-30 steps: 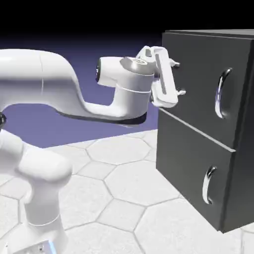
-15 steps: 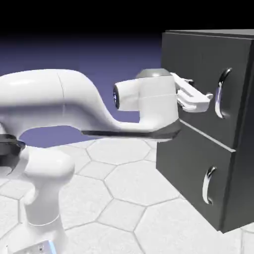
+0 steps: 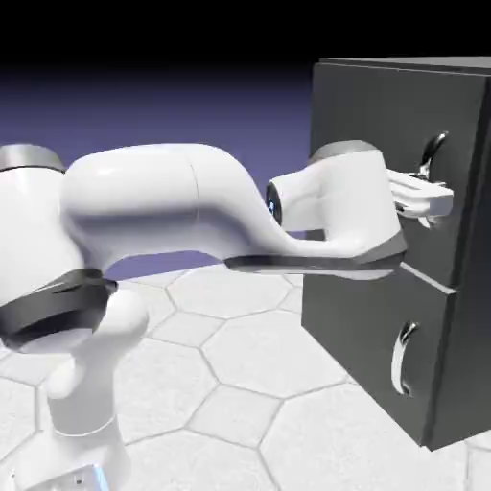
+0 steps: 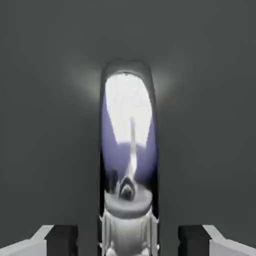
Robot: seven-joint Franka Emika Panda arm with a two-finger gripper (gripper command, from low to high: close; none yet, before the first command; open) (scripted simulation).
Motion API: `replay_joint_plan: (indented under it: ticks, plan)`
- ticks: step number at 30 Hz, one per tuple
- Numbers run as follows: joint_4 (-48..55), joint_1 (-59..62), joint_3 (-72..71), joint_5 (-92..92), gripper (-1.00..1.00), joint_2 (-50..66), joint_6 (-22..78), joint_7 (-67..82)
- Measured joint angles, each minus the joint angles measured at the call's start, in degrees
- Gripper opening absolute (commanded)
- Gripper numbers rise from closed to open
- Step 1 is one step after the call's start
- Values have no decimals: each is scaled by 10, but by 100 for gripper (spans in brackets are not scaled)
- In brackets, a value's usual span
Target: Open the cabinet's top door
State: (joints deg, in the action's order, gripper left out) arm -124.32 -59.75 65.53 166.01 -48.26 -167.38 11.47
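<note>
The dark grey cabinet (image 3: 460, 316) stands at the exterior view's right. Its top door (image 3: 374, 105) lies flush and closed. My gripper (image 3: 432, 199) reaches straight onto the door's curved silver handle (image 3: 437, 146) at about its middle and is still open around it. In the hand view the handle (image 4: 129, 130) runs up the centre, large and shiny, against the flat dark door (image 4: 45, 100). My gripper (image 4: 128, 245) straddles it, with one grey fingertip (image 4: 47, 240) at each side of the bottom edge.
Below the top door is a shorter panel (image 3: 355, 307) with a smaller silver handle (image 3: 405, 357), also closed. The cabinet rests on a white hexagon-tiled floor (image 3: 240, 364). My arm's forearm (image 3: 336, 206) crosses in front of the cabinet's left edge.
The hand swung from the cabinet's left corner rightward across the top door to the handle, and turned to point at it, with the fingers still open around the handle.
</note>
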Motion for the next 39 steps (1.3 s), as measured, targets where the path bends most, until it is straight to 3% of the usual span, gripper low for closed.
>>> replay_joint_plan:
  ticks: [20, 39]
  plan:
    - [-153, 415, -347, -6, -100, 87, 37, -233]
    - [-357, 778, -687, -449, -100, -145, 3, -11]
